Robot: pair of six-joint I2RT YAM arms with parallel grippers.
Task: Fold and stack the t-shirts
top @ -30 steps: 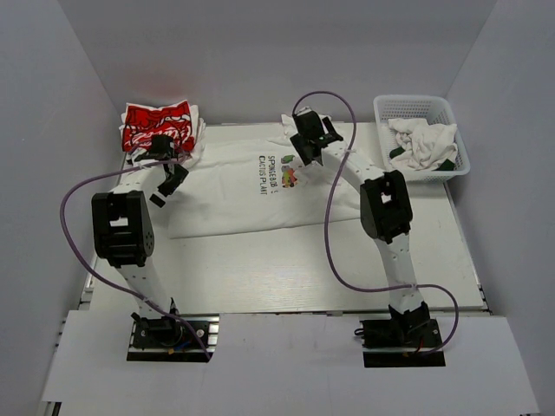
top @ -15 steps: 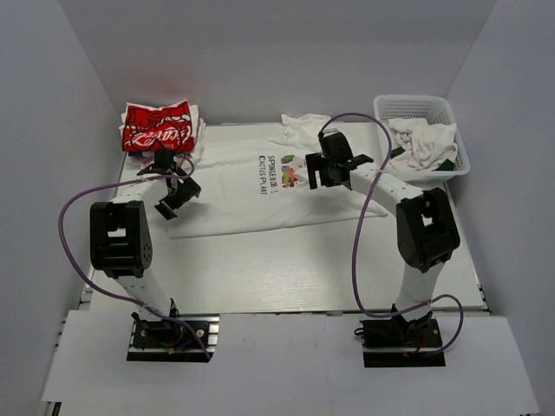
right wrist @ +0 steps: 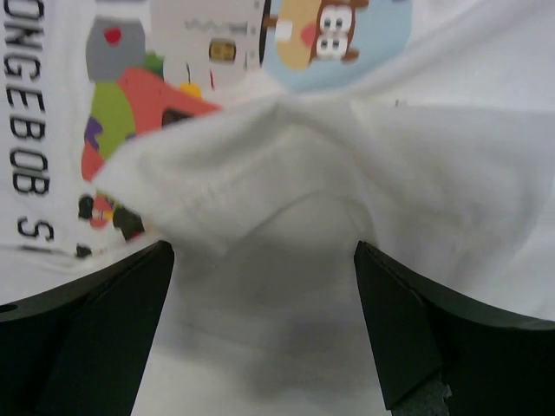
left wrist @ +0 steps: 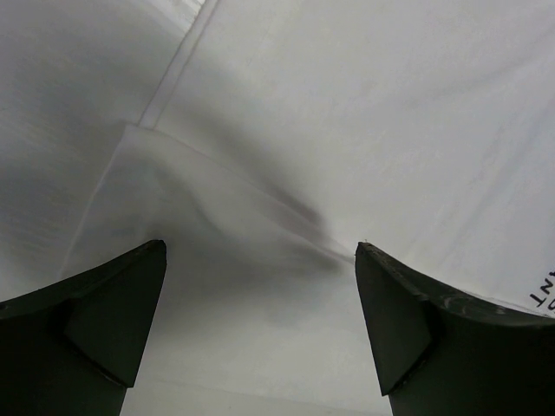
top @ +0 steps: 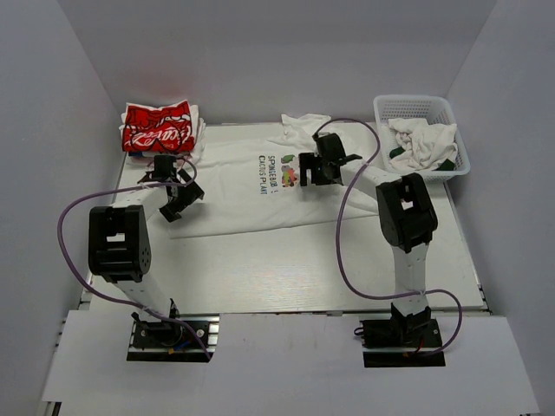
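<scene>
A large white t-shirt (top: 234,195) with a cartoon print (top: 287,172) and dark lettering lies spread across the table's middle. A folded red t-shirt (top: 156,126) with white script sits at the back left corner. My left gripper (top: 182,199) is open low over the white shirt's left part, plain white cloth (left wrist: 260,286) between its fingers. My right gripper (top: 307,171) is open beside the print, with a raised fold of white cloth (right wrist: 260,165) just ahead of its fingers and the print (right wrist: 147,95) beyond.
A white plastic basket (top: 422,113) holding crumpled white and dark cloths stands at the back right. More white cloth (top: 303,126) bunches at the table's back edge. Purple cables loop from both arms. White walls enclose the table.
My right gripper swung from the shirt's back edge out to the right, then back left next to the print. My left gripper moved back and right from beside the red shirt onto the white shirt.
</scene>
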